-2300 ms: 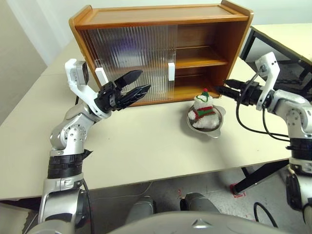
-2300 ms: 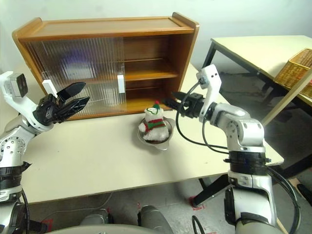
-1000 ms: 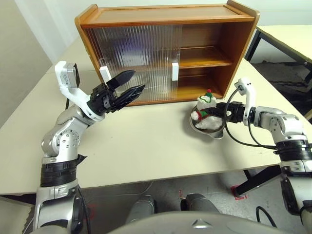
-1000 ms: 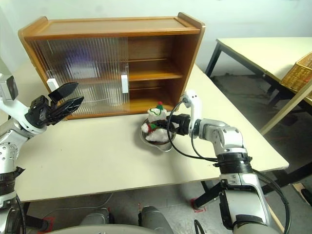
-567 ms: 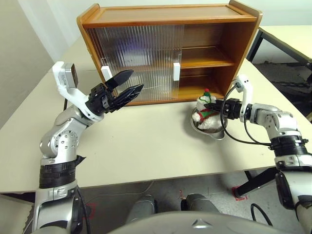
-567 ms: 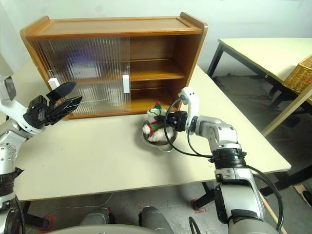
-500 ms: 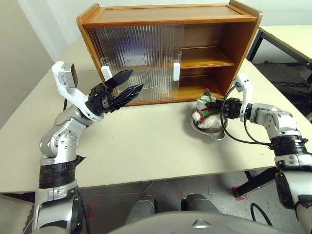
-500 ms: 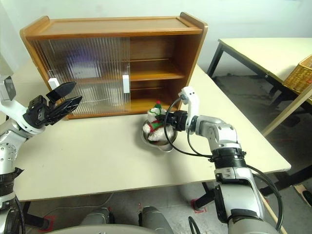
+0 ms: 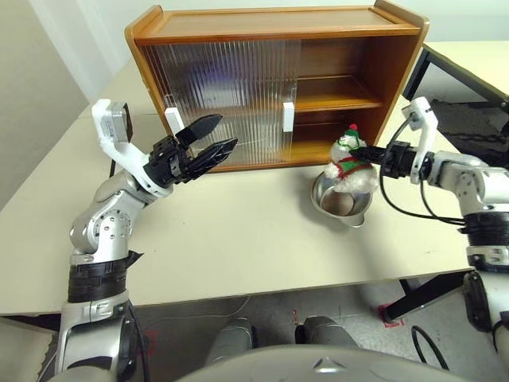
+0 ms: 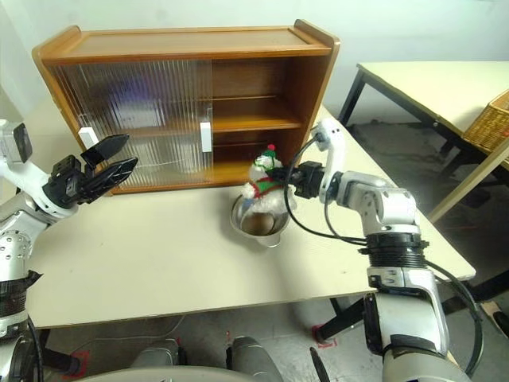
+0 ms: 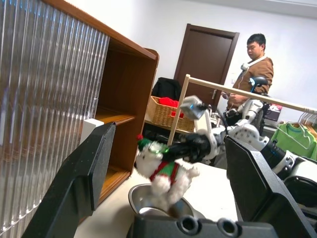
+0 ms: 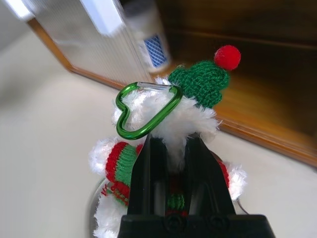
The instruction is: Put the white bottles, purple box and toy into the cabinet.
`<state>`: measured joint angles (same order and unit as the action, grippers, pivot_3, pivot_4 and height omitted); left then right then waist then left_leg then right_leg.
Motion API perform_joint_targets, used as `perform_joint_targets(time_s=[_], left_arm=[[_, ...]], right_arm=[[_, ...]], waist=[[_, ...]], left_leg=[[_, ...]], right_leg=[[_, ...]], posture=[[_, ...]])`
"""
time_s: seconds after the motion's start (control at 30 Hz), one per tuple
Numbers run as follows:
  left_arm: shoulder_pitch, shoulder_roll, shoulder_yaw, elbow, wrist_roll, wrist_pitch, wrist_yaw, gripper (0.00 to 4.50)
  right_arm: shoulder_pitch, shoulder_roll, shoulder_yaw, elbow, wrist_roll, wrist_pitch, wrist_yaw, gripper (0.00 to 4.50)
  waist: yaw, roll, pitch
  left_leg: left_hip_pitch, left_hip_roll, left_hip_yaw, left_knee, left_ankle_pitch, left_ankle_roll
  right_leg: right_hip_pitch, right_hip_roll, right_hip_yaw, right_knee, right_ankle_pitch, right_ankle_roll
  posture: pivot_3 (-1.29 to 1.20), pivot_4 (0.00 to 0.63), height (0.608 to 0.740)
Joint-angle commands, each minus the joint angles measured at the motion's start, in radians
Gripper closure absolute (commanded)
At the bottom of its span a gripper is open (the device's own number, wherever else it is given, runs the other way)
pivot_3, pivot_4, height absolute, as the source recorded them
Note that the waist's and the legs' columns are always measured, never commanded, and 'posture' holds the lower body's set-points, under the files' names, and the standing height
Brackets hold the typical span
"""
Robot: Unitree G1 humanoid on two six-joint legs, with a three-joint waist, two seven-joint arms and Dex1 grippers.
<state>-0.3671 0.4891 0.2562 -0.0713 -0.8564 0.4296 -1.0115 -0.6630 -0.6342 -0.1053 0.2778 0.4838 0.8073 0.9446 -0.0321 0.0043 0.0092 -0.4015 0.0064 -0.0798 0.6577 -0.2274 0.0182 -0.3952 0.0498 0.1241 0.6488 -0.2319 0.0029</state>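
White plush toy [image 9: 350, 161] pinched in right hand [image 9: 359, 152] above steel bowl [image 9: 343, 204], left hand [image 9: 213, 137] spread before cabinet [image 9: 270, 48]

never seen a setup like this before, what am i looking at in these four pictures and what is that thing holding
This is a humanoid robot with two arms, each ending in a gripper of two black fingers. Two pictures come from a stereo camera on its head, looking down over a beige table. The other two come from cameras on each wrist, looking along that gripper's fingers.

On the table stands a wooden two-shelf cabinet with ribbed translucent sliding doors, its right half open. In front of it sits a round steel bowl.

The right gripper is shut on a small white plush snowman with a green-and-red hat, held just above the bowl. The left gripper is open and holds nothing. A person stands in the background.
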Motion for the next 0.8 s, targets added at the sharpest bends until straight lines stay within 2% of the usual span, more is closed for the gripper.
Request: perform_joint_targets(time_s=[0.03,0.33,0.8], left_arm=[[-0.017,-0.007,-0.017,0.019,0.022,-0.014,-0.014,0.0],[-0.015,-0.005,-0.028,0.028,0.047,-0.028,-0.03,0.0],[0.026,-0.006,-0.01,-0.006,0.045,-0.032,-0.011,0.0]], right_arm=[[-0.071,-0.011,-0.041,-0.024,0.04,0.014,0.004,4.36],[-0.262,0.027,-0.042,0.096,0.007,-0.077,-0.04,4.36],[-0.487,0.127,-0.031,0.532,-0.141,-0.395,-0.082,4.36]], waist=[[-0.002,0.0,0.0],[-0.013,0.0,0.0],[-0.007,0.001,0.0]], left_leg=[[0.0,0.0,0.0,0.0,0.0,0.0],[0.0,0.0,-0.001,-0.001,0.0,0.0],[-0.003,0.001,-0.001,-0.006,0.0,0.001]], right_leg=[[0.0,0.0,0.0,0.0,0.0,0.0],[-0.002,0.0,0.0,0.0,0.0,-0.001],[-0.006,0.0,0.0,0.0,0.004,-0.01]], posture=[[-0.08,0.0,0.74],[-0.06,0.0,0.74],[-0.03,0.0,0.74]])
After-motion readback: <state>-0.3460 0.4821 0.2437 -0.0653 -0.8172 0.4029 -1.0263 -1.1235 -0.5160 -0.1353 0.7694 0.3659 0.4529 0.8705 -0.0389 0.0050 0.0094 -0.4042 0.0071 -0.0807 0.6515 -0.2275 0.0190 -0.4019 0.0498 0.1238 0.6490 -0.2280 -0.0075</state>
